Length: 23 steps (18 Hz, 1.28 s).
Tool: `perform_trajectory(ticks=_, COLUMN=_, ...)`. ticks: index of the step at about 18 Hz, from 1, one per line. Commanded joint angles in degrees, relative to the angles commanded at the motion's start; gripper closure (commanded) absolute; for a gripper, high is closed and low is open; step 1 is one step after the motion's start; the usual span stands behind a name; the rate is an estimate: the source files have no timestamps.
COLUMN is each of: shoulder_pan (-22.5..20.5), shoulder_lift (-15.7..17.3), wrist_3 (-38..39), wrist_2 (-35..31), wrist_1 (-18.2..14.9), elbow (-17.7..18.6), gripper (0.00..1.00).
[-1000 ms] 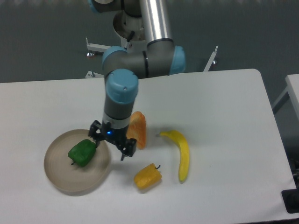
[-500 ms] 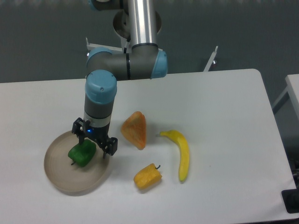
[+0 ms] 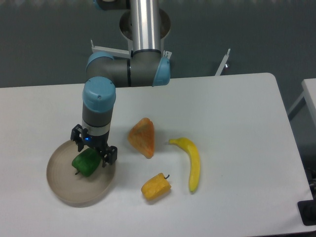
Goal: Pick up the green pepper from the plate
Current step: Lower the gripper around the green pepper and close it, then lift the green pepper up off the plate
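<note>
The green pepper lies inside the beige plate at the table's front left, glossy and dark, with its stem toward the lower left. My gripper hangs right over the pepper's upper edge, its two black fingers spread wide on either side of the pepper's top. The gripper is open and holds nothing; whether the fingers touch the pepper I cannot tell.
An orange wedge-shaped piece lies to the right of the plate. A yellow-orange pepper sits in front of it, and a banana lies further right. The white table's right edge is far off.
The arm has swung left, from beside the orange wedge to over the plate. The gripper now straddles the green pepper's top. The pepper and other items have not moved.
</note>
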State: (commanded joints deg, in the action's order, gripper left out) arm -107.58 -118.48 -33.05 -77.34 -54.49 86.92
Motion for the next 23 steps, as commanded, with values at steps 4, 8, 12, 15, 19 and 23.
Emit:
perform_trajectory(ticks=4, shoulder_pan=0.53, shoulder_lift=-0.7, wrist_3=0.26, wrist_2=0.0, wrist_1=0.0, elbow=0.09, gripper=0.0)
perform_trajectory(ticks=8, shoulder_pan=1.14, shoulder_lift=-0.79, wrist_3=0.44, wrist_2=-0.09, wrist_1=0.0, elbow=0.35, gripper=0.0)
perform_trajectory(ticks=12, shoulder_pan=1.76, shoulder_lift=-1.32, wrist_3=0.53, wrist_2=-0.44, wrist_1=-0.09, elbow=0.44, gripper=0.0)
perform_trajectory(ticks=15, shoulder_pan=1.85, shoulder_lift=-1.5, wrist_3=0.7, wrist_2=-0.7, wrist_1=-0.09, elbow=0.44, gripper=0.0)
perform_trajectory(ticks=19, shoulder_pan=1.85, shoulder_lift=-1.58, wrist_3=0.79, wrist_2=-0.7, wrist_1=0.0, elbow=0.53, gripper=0.16)
perform_trajectory(ticks=23, shoulder_pan=1.85, shoulder_lift=-1.58, wrist_3=0.44, wrist_2=-0.7, wrist_1=0.0, elbow=0.53, gripper=0.53)
